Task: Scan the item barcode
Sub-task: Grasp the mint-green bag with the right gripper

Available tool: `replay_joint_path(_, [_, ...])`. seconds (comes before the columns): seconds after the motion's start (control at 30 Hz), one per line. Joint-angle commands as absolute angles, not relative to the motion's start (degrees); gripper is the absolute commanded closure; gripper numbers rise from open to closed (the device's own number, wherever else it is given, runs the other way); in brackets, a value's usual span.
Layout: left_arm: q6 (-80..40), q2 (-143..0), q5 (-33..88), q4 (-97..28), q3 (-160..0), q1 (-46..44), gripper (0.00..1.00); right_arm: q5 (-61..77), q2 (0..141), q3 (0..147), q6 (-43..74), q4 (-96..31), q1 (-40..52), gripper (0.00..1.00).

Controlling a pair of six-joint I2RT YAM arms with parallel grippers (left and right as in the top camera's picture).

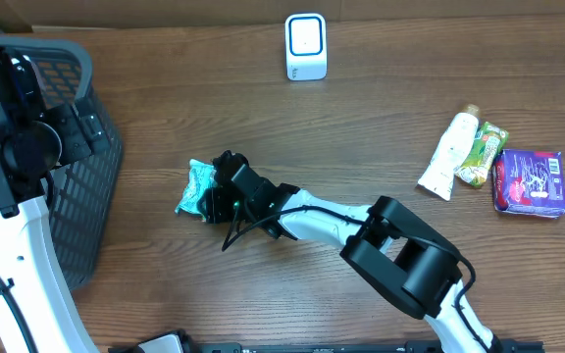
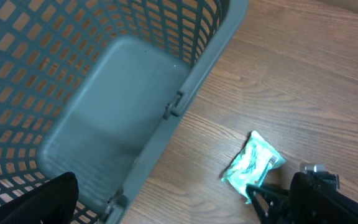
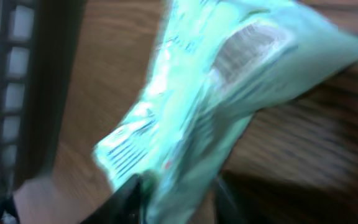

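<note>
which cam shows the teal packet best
Right wrist: the teal packet fills the frame, printing visible though blurred. Left wrist shows it small; overhead has it partly covered by the right gripper.

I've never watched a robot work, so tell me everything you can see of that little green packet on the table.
The packet is a small, soft pouch of shiny mint-green film with white print, a barcode-like striped patch and crimped ends. It lies slightly crumpled on the wooden table, beside the grey basket without touching it. The right gripper has a finger on each side of one end; whether it already pinches is unclear.
</note>
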State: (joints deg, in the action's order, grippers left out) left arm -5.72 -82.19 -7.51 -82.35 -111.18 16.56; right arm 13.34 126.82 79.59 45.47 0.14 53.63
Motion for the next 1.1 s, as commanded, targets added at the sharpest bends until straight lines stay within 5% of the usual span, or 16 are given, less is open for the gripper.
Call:
replay_joint_path(0.0, [-6.4,-82.3,-7.2,-82.3,-112.1,16.7,0.01,10.3,129.6,79.2,49.4,0.3,53.2,0.71])
replay_joint_path(0.13, [-6.4,-82.3,-7.2,-82.3,-112.1,16.7,0.00,10.5,129.5,79.3,49.7,-2.2,52.2,0.96])
replay_joint_path(0.37, [-6.4,-82.3,-7.2,-82.3,-112.1,16.7,0.00,16.6,125.3,83.6,48.1,-17.2,47.5,0.96])
replay_joint_path(0.6, [-6.4,-82.3,-7.2,-82.3,-112.1,16.7,0.00,20.1,121.3,93.7,17.0,-47.2,41.9,0.96])
replay_joint_path(0.77, [-6.4,-82.3,-7.2,-82.3,-112.1,16.7,0.00,3.2,121.3,96.4,-3.6,-60.1,39.5,0.96])
replay_joint_path(0.87, [-6.4,-82.3,-7.2,-82.3,-112.1,16.7,0.00,-12.5,121.3,96.4,-6.1,-61.2,38.8,0.96])
replay_joint_path(0.97, [-6.4,-82.3,-7.2,-82.3,-112.1,16.7,0.00,-20.6,121.2,96.5,-6.1,-60.1,37.7,0.76])
replay_joint_path(1.07, [-6.4,-82.3,-7.2,-82.3,-112.1,16.7,0.00,-20.3,121.1,96.7,-6.0,-59.9,35.7,0.43])
